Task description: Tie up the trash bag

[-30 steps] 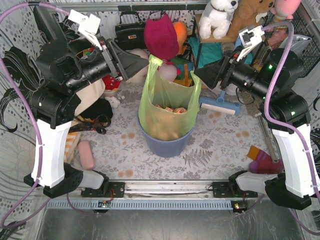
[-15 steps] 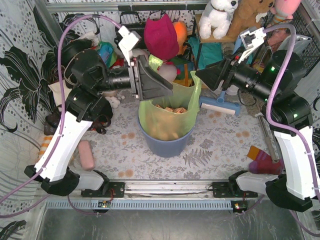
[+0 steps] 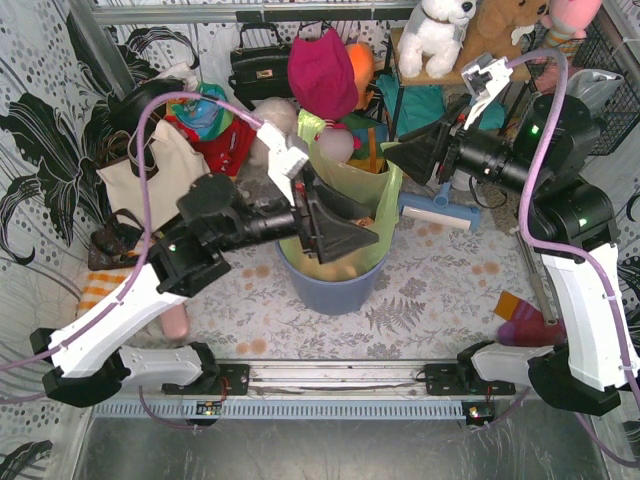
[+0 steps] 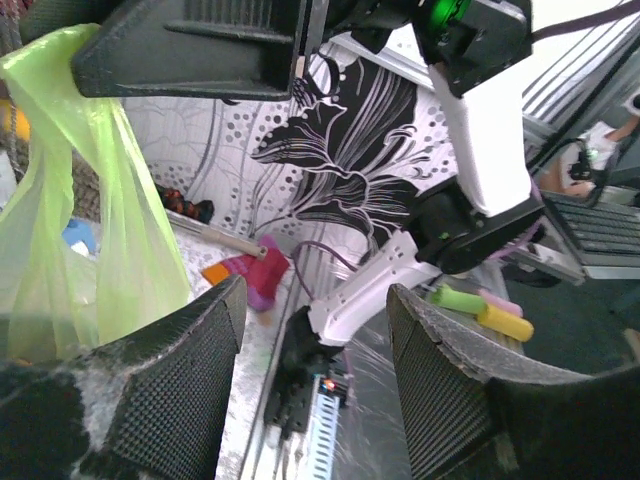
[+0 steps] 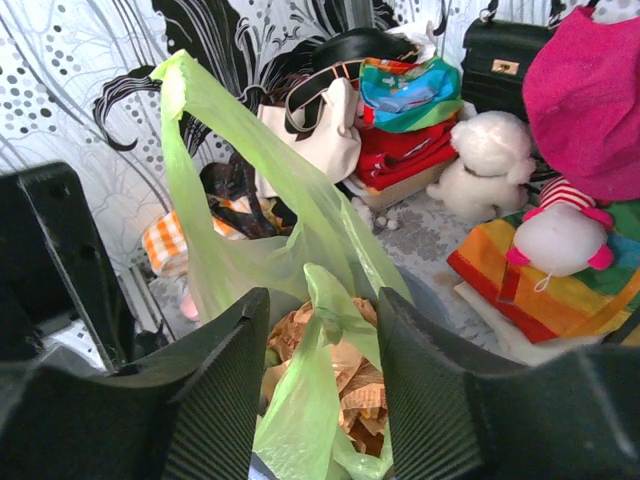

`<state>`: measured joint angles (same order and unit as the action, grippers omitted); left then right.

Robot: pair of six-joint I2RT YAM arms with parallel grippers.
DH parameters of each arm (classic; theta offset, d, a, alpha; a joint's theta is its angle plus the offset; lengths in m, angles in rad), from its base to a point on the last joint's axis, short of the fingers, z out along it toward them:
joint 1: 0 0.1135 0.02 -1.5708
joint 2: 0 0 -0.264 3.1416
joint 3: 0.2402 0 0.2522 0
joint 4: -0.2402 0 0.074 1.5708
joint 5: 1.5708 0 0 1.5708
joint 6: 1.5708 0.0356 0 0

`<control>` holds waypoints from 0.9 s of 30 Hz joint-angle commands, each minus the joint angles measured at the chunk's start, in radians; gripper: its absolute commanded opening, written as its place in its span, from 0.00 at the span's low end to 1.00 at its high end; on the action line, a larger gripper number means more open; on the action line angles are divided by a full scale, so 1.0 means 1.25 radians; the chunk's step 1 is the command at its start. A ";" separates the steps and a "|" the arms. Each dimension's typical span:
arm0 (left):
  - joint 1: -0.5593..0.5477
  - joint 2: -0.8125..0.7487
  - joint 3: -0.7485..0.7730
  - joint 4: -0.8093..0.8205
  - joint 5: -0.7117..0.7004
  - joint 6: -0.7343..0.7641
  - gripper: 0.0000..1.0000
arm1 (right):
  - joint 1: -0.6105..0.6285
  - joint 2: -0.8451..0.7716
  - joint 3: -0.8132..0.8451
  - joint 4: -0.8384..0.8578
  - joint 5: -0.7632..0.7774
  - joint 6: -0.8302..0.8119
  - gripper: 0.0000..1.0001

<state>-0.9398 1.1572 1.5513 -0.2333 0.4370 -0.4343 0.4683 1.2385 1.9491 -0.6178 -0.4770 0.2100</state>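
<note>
Standing in one blue bin [image 3: 335, 290], table centre: one trash bag [image 3: 358, 182]. Two grippers, jaws apart, empty: left gripper [image 4: 315, 295] swung from bag's back-left edge to over bag mouth; right gripper [image 5: 322, 300] barely shifted.

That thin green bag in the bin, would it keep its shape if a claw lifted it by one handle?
Probably not: the trash bag is thin, creased film with limp handles, so it would likely sag and stretch. Its crumpled paper filling suggests it is light for its size. The smooth plastic may slip from a loose pinch.
</note>
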 commanded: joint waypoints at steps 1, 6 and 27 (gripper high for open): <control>-0.081 0.001 -0.061 0.197 -0.203 0.144 0.66 | 0.000 0.004 0.030 0.005 -0.049 -0.024 0.42; -0.104 -0.004 -0.113 0.292 -0.298 0.239 0.65 | 0.000 0.000 0.026 0.004 -0.024 -0.034 0.16; -0.104 0.057 -0.214 0.663 -0.396 0.484 0.75 | 0.000 -0.038 -0.022 0.130 -0.093 0.030 0.00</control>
<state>-1.0660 1.2041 1.2652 0.4564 -0.0345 0.0837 0.4683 1.2102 1.9274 -0.5316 -0.5541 0.2203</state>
